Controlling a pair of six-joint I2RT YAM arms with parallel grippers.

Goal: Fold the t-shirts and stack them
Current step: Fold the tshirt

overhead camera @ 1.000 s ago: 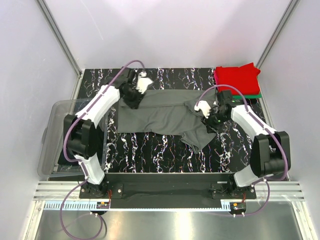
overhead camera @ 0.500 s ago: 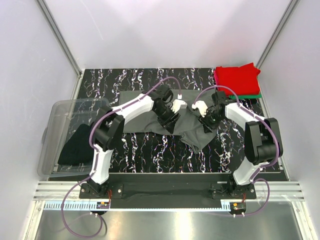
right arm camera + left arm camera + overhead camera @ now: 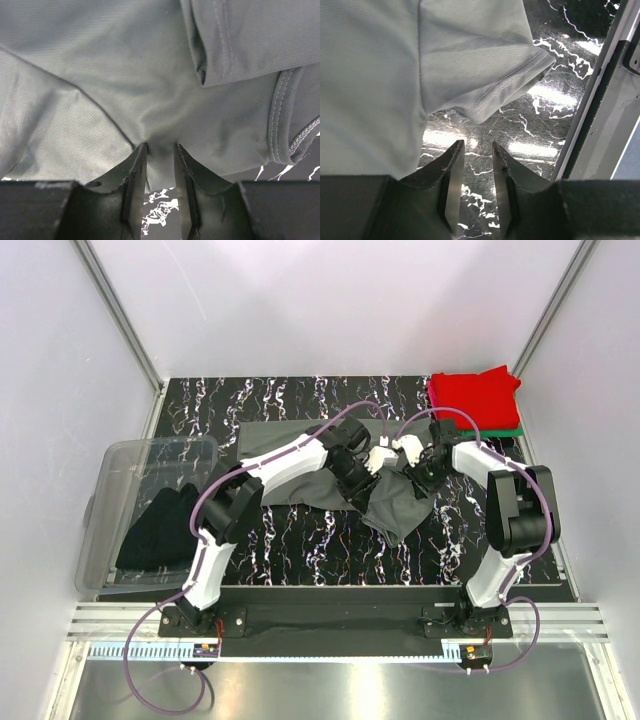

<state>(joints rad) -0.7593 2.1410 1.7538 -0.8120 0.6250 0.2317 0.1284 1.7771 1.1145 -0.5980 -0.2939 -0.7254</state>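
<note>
Right gripper (image 3: 160, 146) pinches the dark grey t-shirt (image 3: 100, 75); left gripper (image 3: 478, 144) (part open, empty) sits beside it.

Top external: fixed, high behind the arm bases, looking down over the whole marbled table (image 3: 300, 540). Left wrist: close, facing down onto a sleeve of the dark grey t-shirt (image 3: 370, 75) and the table edge. Right wrist: closer still, filled with cloth. Shared: that shirt, probably its right-hand part.
</note>
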